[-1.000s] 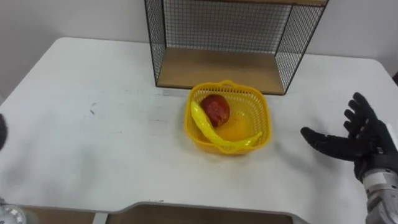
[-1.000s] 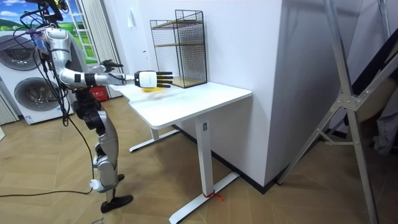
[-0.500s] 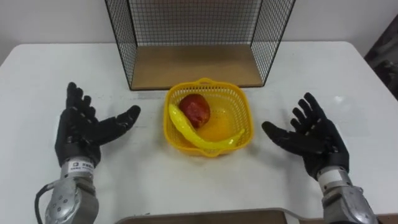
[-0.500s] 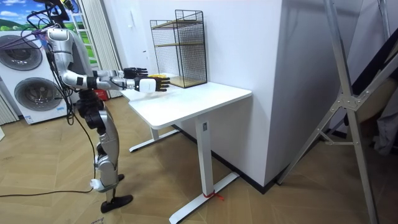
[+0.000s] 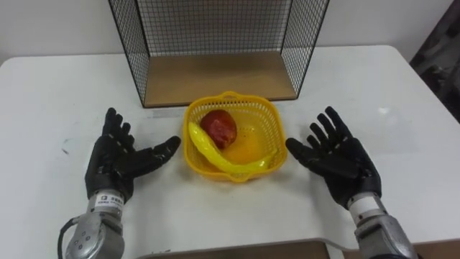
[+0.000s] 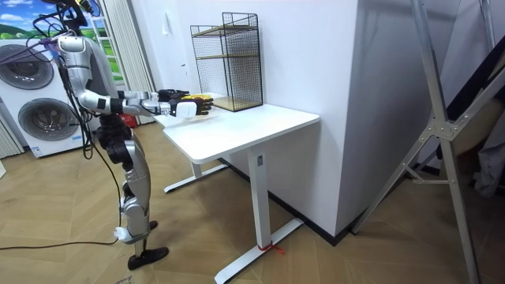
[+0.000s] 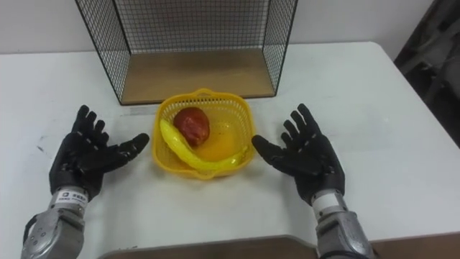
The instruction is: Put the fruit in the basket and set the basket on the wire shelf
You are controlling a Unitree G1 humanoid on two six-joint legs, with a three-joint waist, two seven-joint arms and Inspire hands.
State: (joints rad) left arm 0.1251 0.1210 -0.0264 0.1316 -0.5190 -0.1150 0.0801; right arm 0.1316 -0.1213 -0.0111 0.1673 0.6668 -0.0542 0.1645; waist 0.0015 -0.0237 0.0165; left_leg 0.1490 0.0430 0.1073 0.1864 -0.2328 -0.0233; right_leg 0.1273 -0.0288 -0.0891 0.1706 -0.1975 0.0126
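The basket (image 5: pixel 276 131) holds the apple (image 5: pixel 219 127) and banana (image 5: pixel 215 155), with the wire shelf (image 5: pixel 215 78) just behind it and the left hand (image 5: pixel 115 162) and right hand (image 5: pixel 338 157) spread open, empty, either side; an uneven squeeze could tip it, spilling fruit.

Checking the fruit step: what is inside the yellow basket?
A red apple and a banana lying across the front. The basket floor beside them is visible.
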